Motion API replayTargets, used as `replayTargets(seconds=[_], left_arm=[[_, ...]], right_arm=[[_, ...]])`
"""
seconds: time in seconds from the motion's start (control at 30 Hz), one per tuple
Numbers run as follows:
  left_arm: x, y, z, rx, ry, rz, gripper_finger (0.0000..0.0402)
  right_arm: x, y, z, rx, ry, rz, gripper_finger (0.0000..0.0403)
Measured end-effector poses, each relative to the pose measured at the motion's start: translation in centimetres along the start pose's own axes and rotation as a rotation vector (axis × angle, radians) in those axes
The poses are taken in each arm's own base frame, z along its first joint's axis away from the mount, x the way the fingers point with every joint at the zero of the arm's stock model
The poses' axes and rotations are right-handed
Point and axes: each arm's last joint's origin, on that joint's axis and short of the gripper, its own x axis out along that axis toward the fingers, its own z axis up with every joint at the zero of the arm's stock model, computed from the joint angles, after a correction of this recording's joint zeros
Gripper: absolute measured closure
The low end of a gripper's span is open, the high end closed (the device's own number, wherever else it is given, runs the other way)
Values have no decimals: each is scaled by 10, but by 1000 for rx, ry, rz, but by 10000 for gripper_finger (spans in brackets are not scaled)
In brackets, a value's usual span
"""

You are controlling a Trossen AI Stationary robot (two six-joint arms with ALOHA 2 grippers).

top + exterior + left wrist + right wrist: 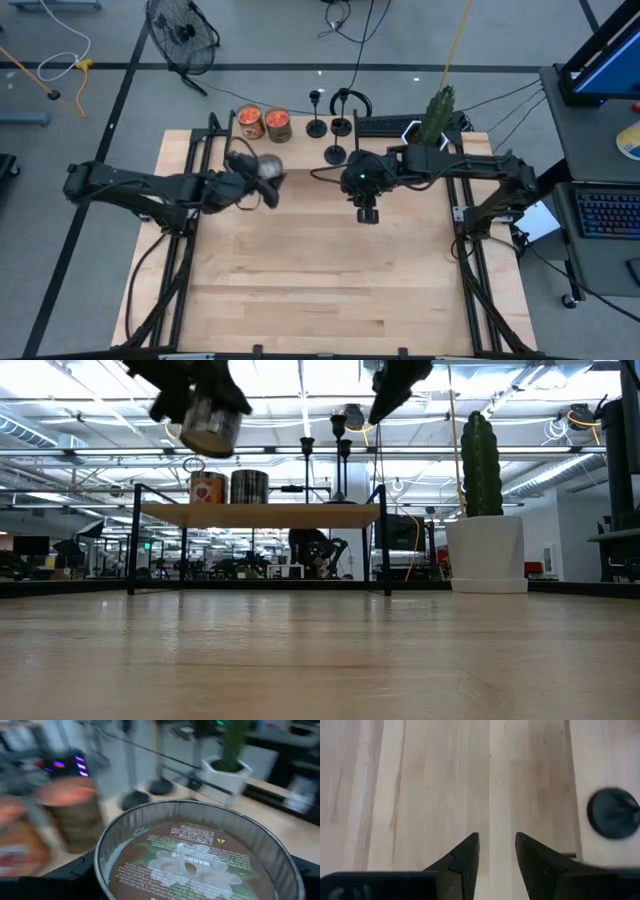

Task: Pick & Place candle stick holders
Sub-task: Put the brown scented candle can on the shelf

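Candle stick holders, three small black metal pieces with round flat bases and thin stems (336,153), stand on the raised shelf at the far edge of the light wooden counter (320,290), beside two orange-filled metal tins (264,123). The left end effector (262,180) grasps a silver metal tin (197,852) aloft. The right end effector (496,851) hovers empty, fingers parted, over the counter near one holder's base.

Table (320,290) is pale wood with light grain stripes; candle holders (335,155) and both arms are black. Two tins (264,123) have orange contents. The left gripper's tin (200,855) is silver, with a brown label showing a white flower; cactus (481,463) is green in a white pot (486,555).
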Motion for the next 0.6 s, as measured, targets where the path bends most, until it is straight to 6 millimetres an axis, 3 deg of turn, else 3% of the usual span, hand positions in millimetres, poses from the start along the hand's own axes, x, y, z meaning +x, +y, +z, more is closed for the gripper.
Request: replayTargets(seconds=[0.2,0.5,0.6], left_arm=[[-11,16,11,1,-96,189,57],[12,34,-1,-33,-89,373,57],[16,39,-6,-102,-109,397,57]], right_arm=[[-16,0,-4,2,-20,0,307],[-32,0,-10,1,-39,-3,394],[-34,0,-11,8,-31,-3,397]])
